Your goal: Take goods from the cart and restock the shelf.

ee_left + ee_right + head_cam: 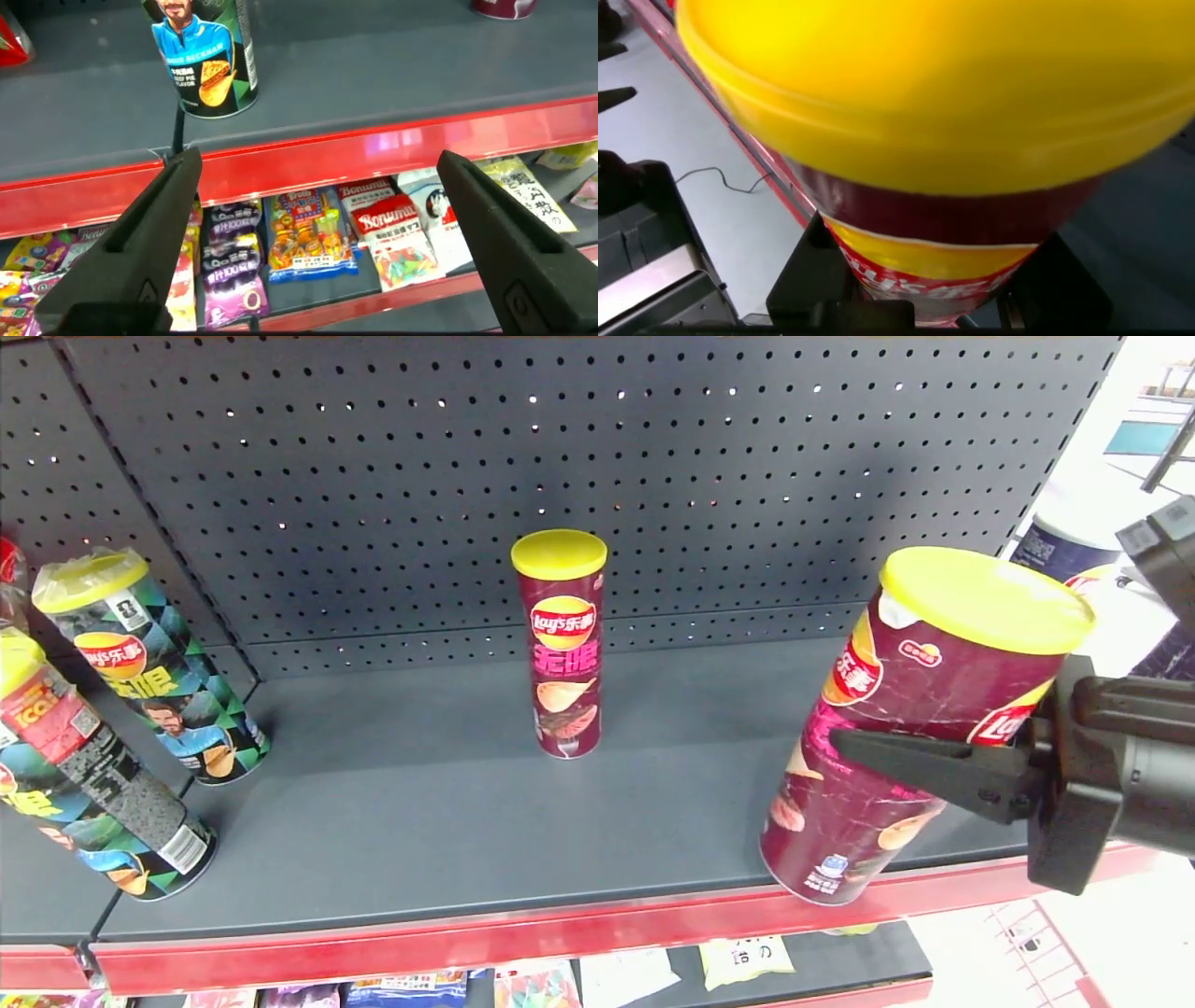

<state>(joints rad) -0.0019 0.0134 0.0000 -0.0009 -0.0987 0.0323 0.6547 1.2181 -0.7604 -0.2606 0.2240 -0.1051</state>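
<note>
And the right gripper [910, 747] has its fingers pinching the maroon chip can [934, 653] at mid-body, tilted, base over the shelf [420, 821] front lip, at 4 o'clock from the upright maroon can [562, 644]. Meanwhile the left gripper [318, 233] hangs before that red lip, fingers [149, 224] spread wide, gripping nothing.

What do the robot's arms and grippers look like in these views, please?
Both are matte black. The left gripper has two long wedge-shaped fingers tapering to narrow tips. The right gripper shows a slim pointed finger on a blocky housing, joined to a round dark wrist.
</note>
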